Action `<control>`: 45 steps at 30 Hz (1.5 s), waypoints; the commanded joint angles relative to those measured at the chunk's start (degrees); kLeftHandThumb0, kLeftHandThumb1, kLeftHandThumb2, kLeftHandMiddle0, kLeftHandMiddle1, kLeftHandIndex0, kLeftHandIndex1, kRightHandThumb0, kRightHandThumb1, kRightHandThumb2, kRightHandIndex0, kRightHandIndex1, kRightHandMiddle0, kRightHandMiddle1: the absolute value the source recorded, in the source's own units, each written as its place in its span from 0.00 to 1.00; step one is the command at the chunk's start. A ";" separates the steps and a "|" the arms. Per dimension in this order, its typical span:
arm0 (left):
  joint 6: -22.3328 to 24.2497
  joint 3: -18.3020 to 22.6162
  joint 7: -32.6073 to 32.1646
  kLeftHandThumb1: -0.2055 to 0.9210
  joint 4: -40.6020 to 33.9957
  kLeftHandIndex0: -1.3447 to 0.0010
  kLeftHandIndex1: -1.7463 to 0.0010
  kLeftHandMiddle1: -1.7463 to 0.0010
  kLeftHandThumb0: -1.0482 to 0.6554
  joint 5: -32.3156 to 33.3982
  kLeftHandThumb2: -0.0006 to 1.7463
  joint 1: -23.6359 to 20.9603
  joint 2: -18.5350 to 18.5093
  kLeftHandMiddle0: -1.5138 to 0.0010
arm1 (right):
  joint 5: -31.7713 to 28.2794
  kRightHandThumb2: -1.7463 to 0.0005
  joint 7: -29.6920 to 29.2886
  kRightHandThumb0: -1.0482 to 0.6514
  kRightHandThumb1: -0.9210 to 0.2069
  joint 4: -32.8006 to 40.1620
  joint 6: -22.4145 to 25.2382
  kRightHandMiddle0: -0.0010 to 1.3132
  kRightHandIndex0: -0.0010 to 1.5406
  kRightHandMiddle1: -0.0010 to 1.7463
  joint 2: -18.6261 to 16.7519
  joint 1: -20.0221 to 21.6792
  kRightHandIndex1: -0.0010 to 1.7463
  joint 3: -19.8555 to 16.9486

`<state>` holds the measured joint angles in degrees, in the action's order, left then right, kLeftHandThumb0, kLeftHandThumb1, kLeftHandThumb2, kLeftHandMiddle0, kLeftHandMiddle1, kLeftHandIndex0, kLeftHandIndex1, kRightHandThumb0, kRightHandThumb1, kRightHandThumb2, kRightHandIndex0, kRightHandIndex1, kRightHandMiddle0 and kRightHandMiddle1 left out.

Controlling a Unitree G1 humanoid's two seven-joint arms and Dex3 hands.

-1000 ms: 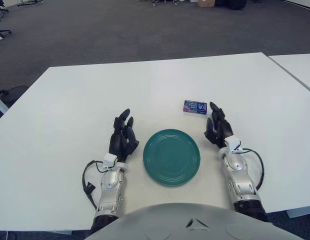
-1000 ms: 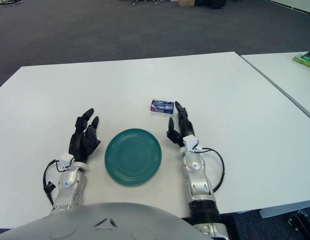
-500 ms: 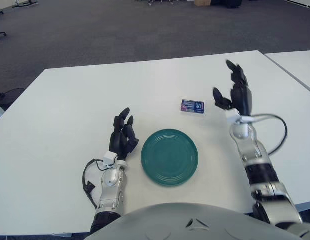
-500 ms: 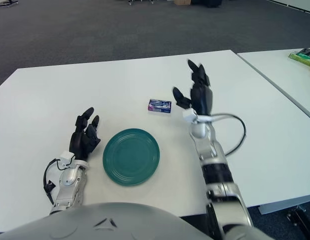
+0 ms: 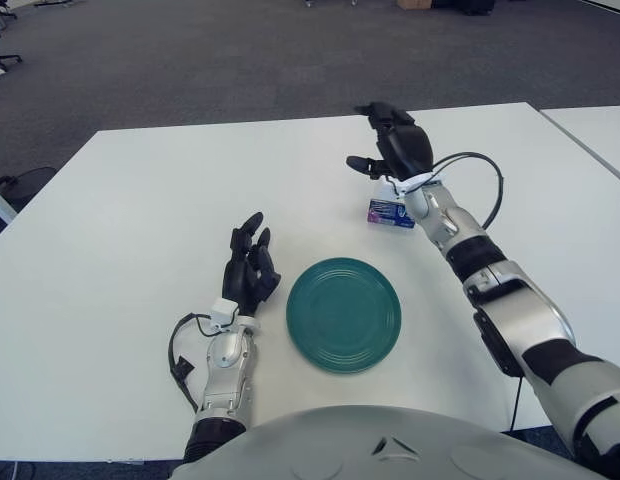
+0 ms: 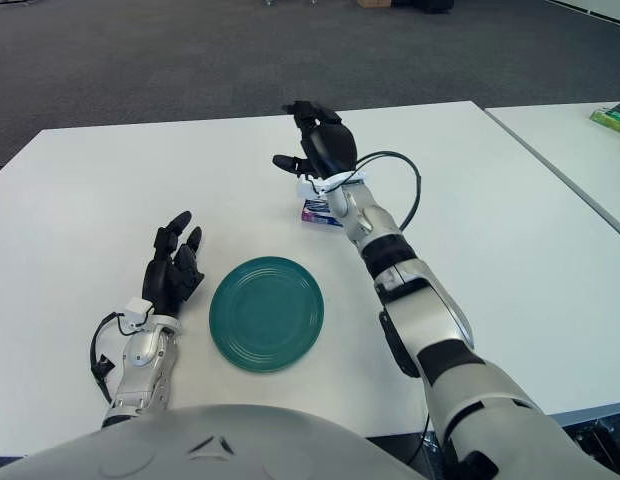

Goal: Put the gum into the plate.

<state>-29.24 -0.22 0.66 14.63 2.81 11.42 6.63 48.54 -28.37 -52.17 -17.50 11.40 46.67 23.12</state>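
1. Judging progress first: nothing of the task is finished yet. I see the gum [image 5: 390,212], a small blue and purple pack, lying flat on the white table [image 5: 140,250], beyond the plate [image 5: 343,315] and a little to its right, clearly apart from the rim.
2. I have the right hand [image 5: 395,148] stretched out over the table, raised above and just behind the pack. Its fingers are spread and hold nothing. The wrist hides the pack's upper edge in both eye views, so I cannot tell exactly how much air sits between palm and pack, but I see no finger touching it.
3. The green plate has nothing on it and sits near the table's front edge, between my two forearms.
4. The left hand [image 5: 248,272] shows just left of the plate, fingers loosely extended and gripping nothing. It looks idle to me.
5. What is left, as I read it: bring the right hand down onto the pack, close the fingers around it, lift, carry it the short way back toward me, and release it over the plate.
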 commanded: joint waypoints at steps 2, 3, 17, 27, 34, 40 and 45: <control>0.26 -0.06 -0.70 1.00 2.42 0.93 0.54 0.99 0.12 -0.23 0.49 1.56 0.78 0.73 | 0.75 0.66 -0.82 0.17 0.00 -5.86 -0.12 0.05 0.30 0.47 -0.09 2.99 0.02 2.84; 0.25 -0.08 -0.63 1.00 2.42 0.93 0.54 0.99 0.12 -0.17 0.49 1.57 0.73 0.73 | 0.96 0.65 -1.40 0.17 0.00 -6.99 -0.20 0.05 0.30 0.47 -0.36 3.23 0.02 3.56; 0.81 0.17 0.47 1.00 3.67 0.93 0.53 0.99 0.16 1.56 0.49 0.85 0.86 0.71 | 0.94 0.65 -3.31 0.18 0.00 -18.44 1.73 0.01 0.32 0.46 -3.57 4.31 0.02 9.88; 2.81 0.57 1.00 1.00 3.17 0.86 0.50 0.98 0.16 3.06 0.49 0.97 0.95 0.67 | 0.46 0.65 -2.88 0.18 0.00 -21.75 2.48 0.00 0.31 0.44 -3.49 1.08 0.01 11.98; 4.28 0.38 1.37 1.00 3.08 0.81 0.46 0.97 0.15 3.40 0.49 0.83 0.40 0.65 | 0.54 0.63 -2.12 0.18 0.00 -23.16 3.50 0.00 0.31 0.42 -2.97 -1.35 0.01 13.34; 4.43 0.26 1.22 1.00 3.09 0.80 0.44 0.98 0.16 3.31 0.49 0.57 0.41 0.65 | 0.65 0.62 -1.58 0.17 0.00 -24.27 4.94 0.00 0.32 0.40 -3.01 -3.59 0.01 14.41; 4.17 0.25 1.26 1.00 3.70 0.78 0.43 0.98 0.16 3.25 0.48 0.25 0.40 0.65 | 0.44 0.61 0.23 0.17 0.00 -25.60 6.57 0.00 0.32 0.40 -2.87 -4.54 0.01 14.68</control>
<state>-27.21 0.00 1.73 15.43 6.04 10.44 6.58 48.89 -30.39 -75.87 -12.44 8.28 44.13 37.21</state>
